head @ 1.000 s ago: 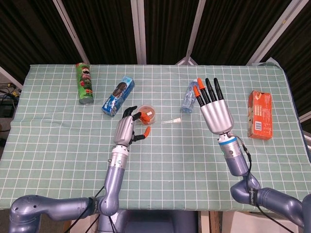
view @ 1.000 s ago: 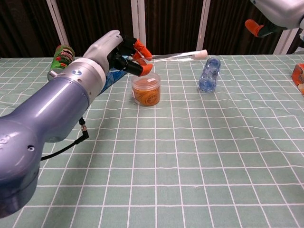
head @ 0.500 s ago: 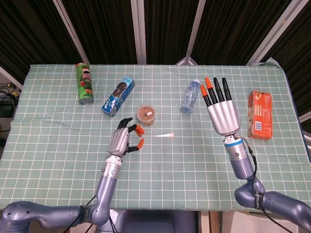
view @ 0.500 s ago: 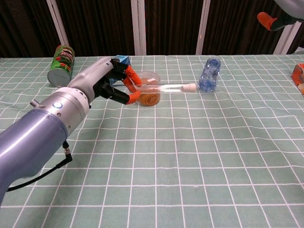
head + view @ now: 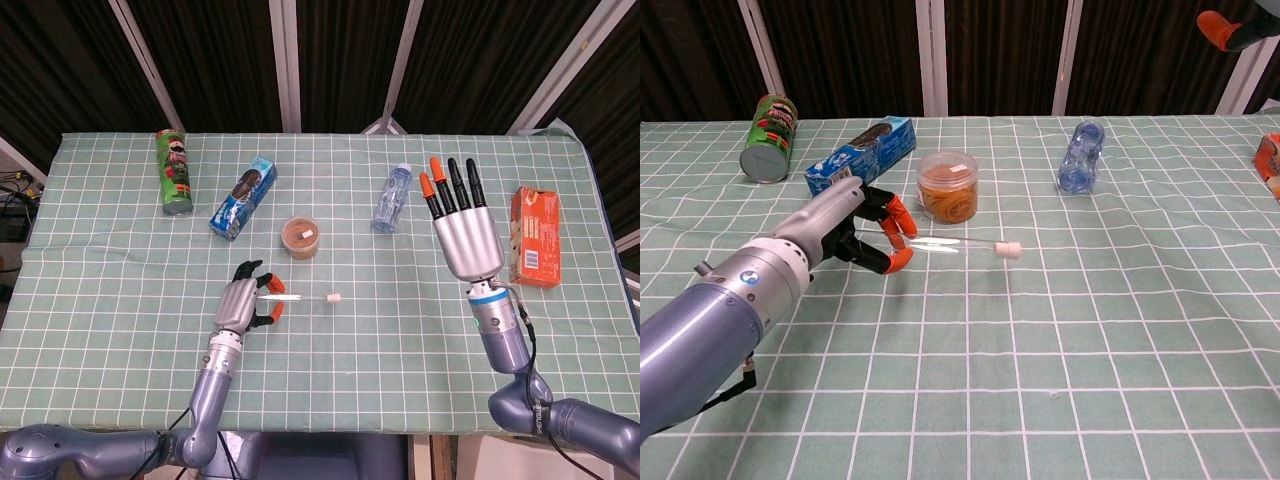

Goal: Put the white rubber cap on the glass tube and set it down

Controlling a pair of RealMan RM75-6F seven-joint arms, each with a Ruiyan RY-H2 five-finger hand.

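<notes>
The white cap point(image 5: 1008, 250) is already on the glass tube point(image 5: 955, 245). My left robot hand point(image 5: 243, 303) pinches the tube low over the surface point(image 5: 1090, 330); I only need to set it down. My right robot hand point(image 5: 466, 236) is spread wide, holding nothing.

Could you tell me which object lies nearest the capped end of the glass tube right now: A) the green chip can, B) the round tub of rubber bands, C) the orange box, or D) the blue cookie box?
B: the white rubber cap on the glass tube points out past the round tub of rubber bands, which sits just behind it; the left robot hand holds the other end.
</notes>
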